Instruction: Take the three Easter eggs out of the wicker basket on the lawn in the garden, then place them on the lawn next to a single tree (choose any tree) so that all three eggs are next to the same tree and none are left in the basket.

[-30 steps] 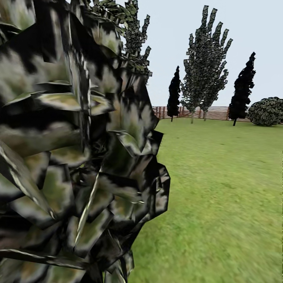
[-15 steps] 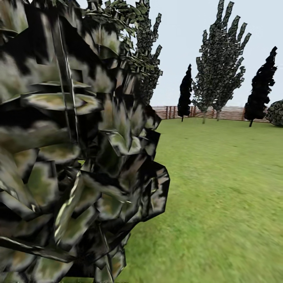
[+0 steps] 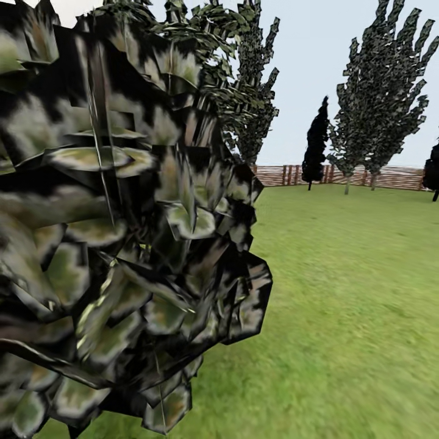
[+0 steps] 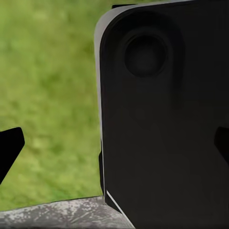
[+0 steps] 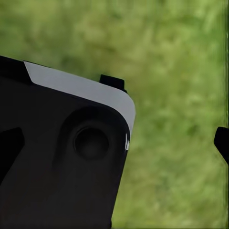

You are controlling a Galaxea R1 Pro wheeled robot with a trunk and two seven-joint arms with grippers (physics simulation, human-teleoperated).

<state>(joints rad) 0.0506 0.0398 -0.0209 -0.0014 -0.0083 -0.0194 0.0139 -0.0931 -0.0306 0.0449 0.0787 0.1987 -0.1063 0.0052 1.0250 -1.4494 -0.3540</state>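
While the robot travels, leafy foliage point(image 3: 116, 231) crowds the head view; eggs and basket cannot be located. Both jaws stand spread and empty, lawn point(image 4: 52, 95) beyond their tips. Judged small, rigid, smooth and slippery, each egg suits a light grip across its middle.

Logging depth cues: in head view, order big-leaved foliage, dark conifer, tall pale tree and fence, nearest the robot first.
1. Big-leaved foliage, left, close up.
2. Dark conifer and tall pale tree, far right: too close to call.
3. Fence, behind both.
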